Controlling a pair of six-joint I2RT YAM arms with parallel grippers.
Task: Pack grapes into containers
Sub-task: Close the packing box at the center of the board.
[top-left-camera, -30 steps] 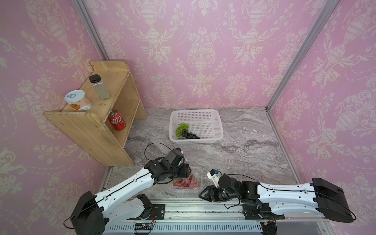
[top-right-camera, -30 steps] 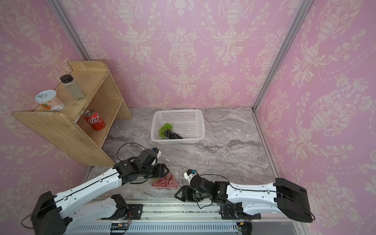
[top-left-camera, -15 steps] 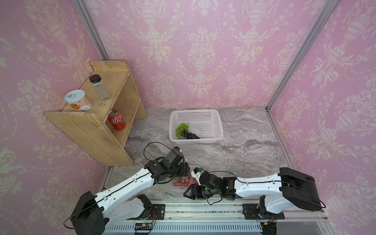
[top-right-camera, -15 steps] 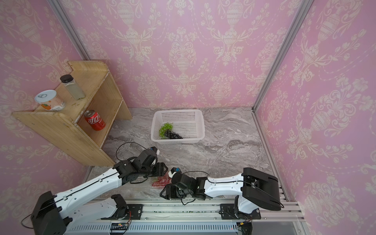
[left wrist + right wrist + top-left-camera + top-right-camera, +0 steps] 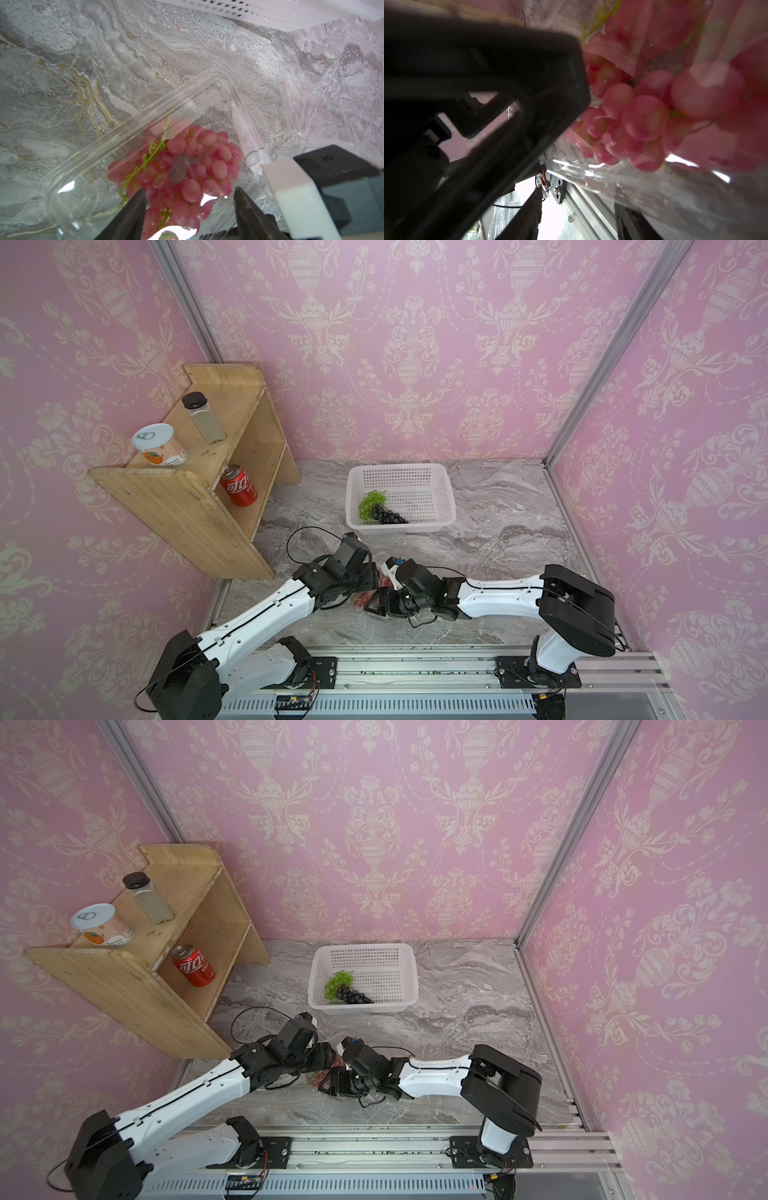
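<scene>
R gripper (image 5: 577,197): jaws apart, rail shows thru the gap, no clear grip. It's low at the near end of the box.
Container (image 5: 133,121): clear punnet on the marble table (image 5: 498,531), sitting btw the two tools.
Red grapes (image 5: 187,166): inside that box, packed.
L gripper (image 5: 189,209): jaws wide, straddling the red bunch from above. There's a gap on one side, so it's not clamped.
2nd container (image 5: 324,108): clear, looks empty, just beside the first.
Basket (image 5: 399,467): white, well beyond both tools.
Green grapes (image 5: 371,504): in the basket's near corner, robot's left side.
Dark grapes (image 5: 388,515): touching the green, long axis along the basket's near wall.
Key relation: the leftover bunches lie straight out past the L gripper, so the L arm is nearer. My call is that L reaches and comes down across the dark bunch's long axis.
</scene>
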